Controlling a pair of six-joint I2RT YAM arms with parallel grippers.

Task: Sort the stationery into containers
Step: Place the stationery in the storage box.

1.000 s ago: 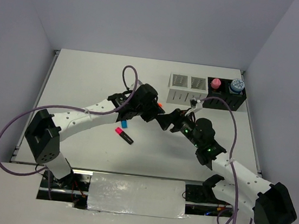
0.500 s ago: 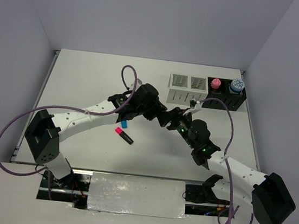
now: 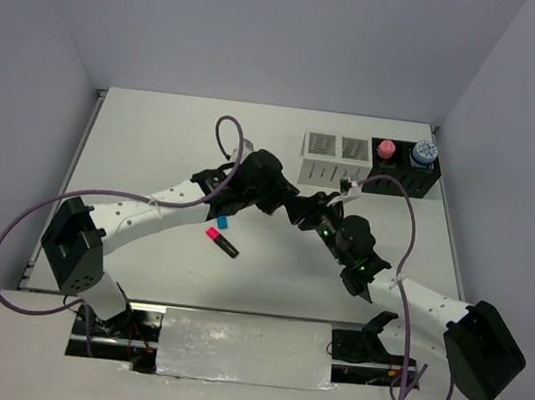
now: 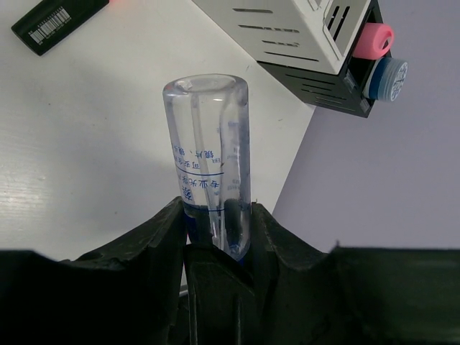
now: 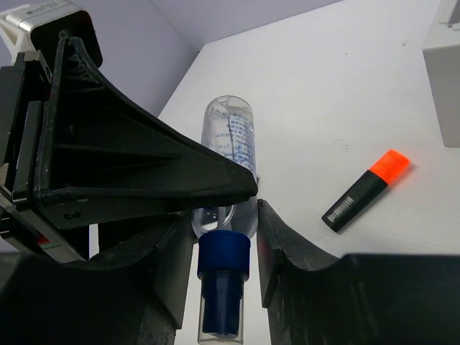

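Note:
My left gripper (image 4: 215,215) is shut on a clear pen-like tube (image 4: 208,144) with blue print, held above the table's middle. My right gripper (image 5: 223,215) is shut, its fingers on either side of the tube's blue cap (image 5: 224,255). In the top view both grippers (image 3: 284,205) (image 3: 303,211) meet and hide the tube. An orange-capped highlighter (image 5: 366,189) lies on the table below. Pink-capped (image 3: 222,242) and blue-capped (image 3: 223,222) highlighters lie to the left. Two white boxes (image 3: 319,158) (image 3: 353,157) and two black boxes (image 3: 384,170) (image 3: 422,178) stand at the back right.
A pink-capped bottle (image 3: 386,149) stands in the left black box and a blue roll (image 3: 423,153) in the right one. Purple cables loop over both arms. The table's right edge runs just beyond the black boxes.
My right gripper has closed its fingers around the tube's capped end. The left arm has barely moved.

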